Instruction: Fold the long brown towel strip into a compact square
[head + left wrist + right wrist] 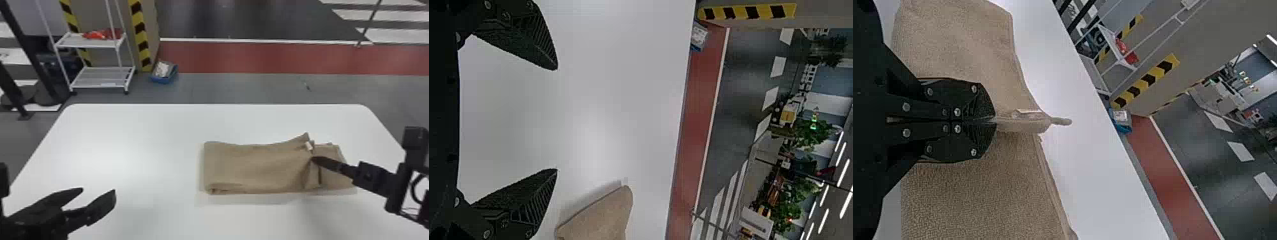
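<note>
The brown towel strip lies folded in layers on the right half of the table, its long side running left to right. My right gripper is shut on a pinched ridge of cloth near the towel's right part, beside a small white tag. In the right wrist view the fingertips of my right gripper meet on that raised fold, with towel on both sides. My left gripper is parked open over the table's front left; in the left wrist view, my left gripper has nothing between its fingers, and a towel corner shows.
The white table has its far edge behind the towel. Beyond it on the floor stand a white shelf rack with red items and a blue bin.
</note>
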Controlling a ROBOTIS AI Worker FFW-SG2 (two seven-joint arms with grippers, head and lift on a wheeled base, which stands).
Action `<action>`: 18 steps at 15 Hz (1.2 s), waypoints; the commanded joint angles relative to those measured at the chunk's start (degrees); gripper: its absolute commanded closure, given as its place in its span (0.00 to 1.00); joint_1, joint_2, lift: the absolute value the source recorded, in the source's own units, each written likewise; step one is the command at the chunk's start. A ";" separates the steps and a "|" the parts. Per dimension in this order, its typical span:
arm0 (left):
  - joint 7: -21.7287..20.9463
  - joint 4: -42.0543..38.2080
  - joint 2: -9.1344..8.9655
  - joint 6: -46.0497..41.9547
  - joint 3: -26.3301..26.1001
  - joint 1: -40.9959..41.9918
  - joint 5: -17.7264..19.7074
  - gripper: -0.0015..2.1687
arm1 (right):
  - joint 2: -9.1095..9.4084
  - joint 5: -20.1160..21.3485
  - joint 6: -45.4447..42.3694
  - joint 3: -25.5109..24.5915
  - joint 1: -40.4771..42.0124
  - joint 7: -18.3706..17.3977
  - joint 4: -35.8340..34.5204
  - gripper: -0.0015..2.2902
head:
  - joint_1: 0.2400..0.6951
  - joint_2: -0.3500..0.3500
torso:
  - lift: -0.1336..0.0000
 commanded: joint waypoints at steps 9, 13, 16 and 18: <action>0.06 1.33 -0.15 -0.01 -0.18 -1.60 -0.43 0.08 | -0.97 -4.06 5.84 -4.86 -2.05 0.08 -1.91 0.63 | 1.00 0.43 | 0.07; -0.03 2.03 -0.15 -0.01 -0.01 -1.86 -0.43 0.08 | -1.41 -3.70 6.55 -5.83 -3.55 0.17 -1.65 0.63 | 1.00 0.41 | 0.07; -0.03 2.47 -0.15 -0.01 -0.09 -2.56 -0.43 0.08 | -1.67 -5.81 9.89 -6.62 -3.46 0.26 -2.53 0.63 | 1.00 0.41 | 0.07; -0.38 2.65 -0.15 -0.01 -0.09 -2.65 -0.52 0.08 | -1.85 -4.49 10.06 -6.36 -2.84 0.35 -2.88 0.63 | 1.00 0.41 | 0.07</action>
